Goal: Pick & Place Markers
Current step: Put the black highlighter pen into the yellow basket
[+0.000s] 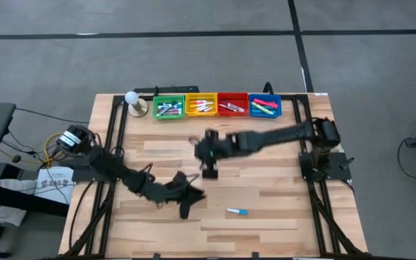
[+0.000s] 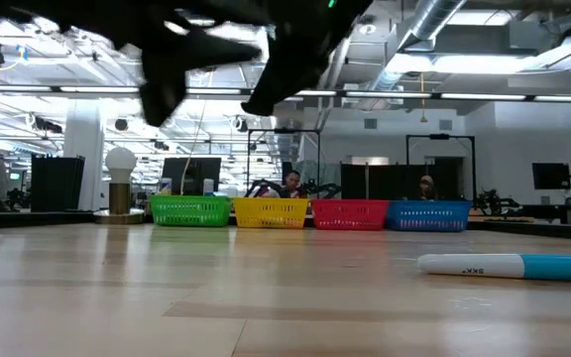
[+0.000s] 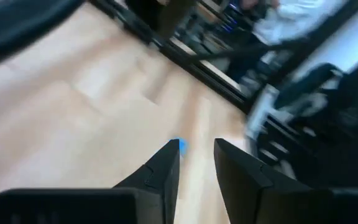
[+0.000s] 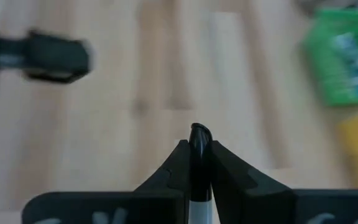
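My right gripper (image 1: pixel 209 170) hangs over the middle of the table, shut on a marker with a white body and a black end (image 4: pixel 198 144). A second marker (image 1: pixel 237 211), white with a blue cap, lies flat on the wood near the front edge and also appears in the low view (image 2: pixel 513 266). My left gripper (image 1: pixel 185 205) is left of that marker and above the table. Its fingers stand apart (image 3: pixel 197 148) with nothing between them, and the blue cap (image 3: pixel 178 144) peeks past one fingertip. My right gripper pinches the marker between its two fingers. The marker runs along the fingers, and its black end (image 4: pixel 199 133) sticks out just past the fingertips. The fingers slant down toward the table, and the marker is lifted clear of the wood.
Along the far edge stand a green bin (image 1: pixel 169 107), a yellow bin (image 1: pixel 201 105), a red bin (image 1: pixel 232 105) and a blue bin (image 1: pixel 265 106), each with markers inside. A lamp with a round white bulb (image 1: pixel 133 100) stands left of the green bin. Black frame rails run along both table sides.
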### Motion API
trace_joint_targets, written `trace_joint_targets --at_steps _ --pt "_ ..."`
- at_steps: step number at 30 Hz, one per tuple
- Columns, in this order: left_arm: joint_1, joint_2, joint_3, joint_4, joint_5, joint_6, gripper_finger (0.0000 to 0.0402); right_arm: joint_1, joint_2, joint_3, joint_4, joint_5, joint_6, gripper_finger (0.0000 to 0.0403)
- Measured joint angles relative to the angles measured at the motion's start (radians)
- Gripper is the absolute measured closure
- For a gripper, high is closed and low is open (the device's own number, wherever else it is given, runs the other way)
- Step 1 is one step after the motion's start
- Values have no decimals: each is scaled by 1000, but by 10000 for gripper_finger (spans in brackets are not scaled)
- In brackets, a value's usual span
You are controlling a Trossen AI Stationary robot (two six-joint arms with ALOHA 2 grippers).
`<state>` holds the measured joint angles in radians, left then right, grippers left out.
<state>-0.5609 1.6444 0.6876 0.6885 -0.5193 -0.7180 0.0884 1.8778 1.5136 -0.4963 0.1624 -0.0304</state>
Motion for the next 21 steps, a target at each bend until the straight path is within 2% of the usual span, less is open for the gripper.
trace_joint_targets --at_steps 5,10,16,21 --pt "142 -77 -62 0 52 85 302 -176 0 41 6 0 -209 362" --pt "245 -225 -192 -1 63 92 302 -363 0 44 35 -17 -289 359" --pt "318 -357 -309 0 -31 84 302 -548 31 45 144 -260 -301 367" --pt "340 -410 -370 0 -88 51 302 -621 79 45 233 -324 -303 356"
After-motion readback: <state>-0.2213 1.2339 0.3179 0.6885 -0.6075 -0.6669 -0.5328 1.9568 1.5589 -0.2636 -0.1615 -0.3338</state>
